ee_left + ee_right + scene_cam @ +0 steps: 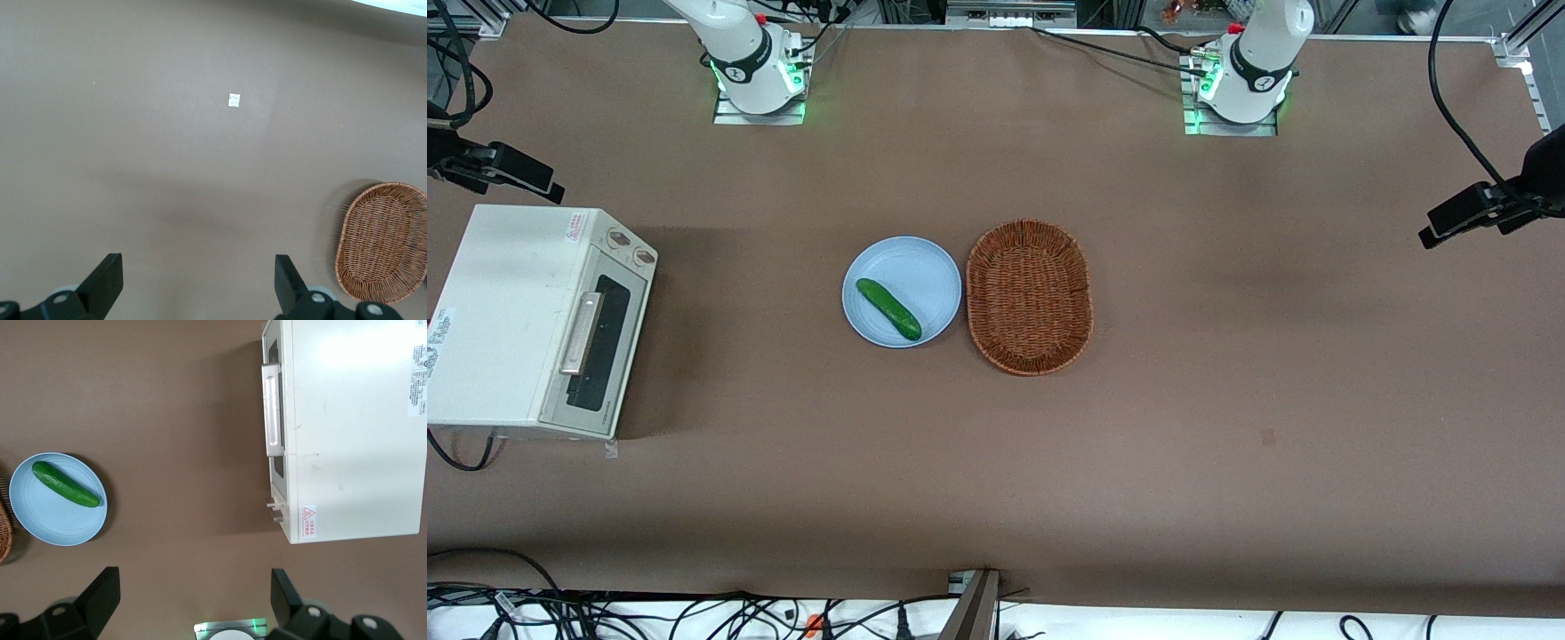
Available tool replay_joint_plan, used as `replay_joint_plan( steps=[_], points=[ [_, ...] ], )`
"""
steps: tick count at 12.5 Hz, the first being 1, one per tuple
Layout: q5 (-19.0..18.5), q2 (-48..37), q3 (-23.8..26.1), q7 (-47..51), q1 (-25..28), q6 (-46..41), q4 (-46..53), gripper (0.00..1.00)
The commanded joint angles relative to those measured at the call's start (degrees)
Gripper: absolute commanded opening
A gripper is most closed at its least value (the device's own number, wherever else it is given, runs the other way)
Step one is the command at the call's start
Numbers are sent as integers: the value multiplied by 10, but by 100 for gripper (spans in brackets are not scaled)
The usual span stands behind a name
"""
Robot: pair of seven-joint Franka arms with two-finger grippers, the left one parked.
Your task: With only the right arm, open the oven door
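1. The right arm (738, 53) shows in the front view by its black gripper at the left edge and its white lower part, standing on its base plate with green lights at the foot; the upper links go out of the picture.
2. The gripper (193, 597) is seen from the wrist camera, held high above the table and looking straight down.
3. Its two black fingers (100, 593) are spread wide apart; nothing is between them and they touch nothing.

Oven door (596, 347) shut; cream oven (525, 320) at working arm's end.
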Motion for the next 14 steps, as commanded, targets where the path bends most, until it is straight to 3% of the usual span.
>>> replay_joint_plan(
  steps=[1, 14],
  points=[
    [-12, -1, 5, 5, -4, 3, 2, 100],
    [-15, 1, 8, 3, 4, -3, 0, 100]
  ],
)
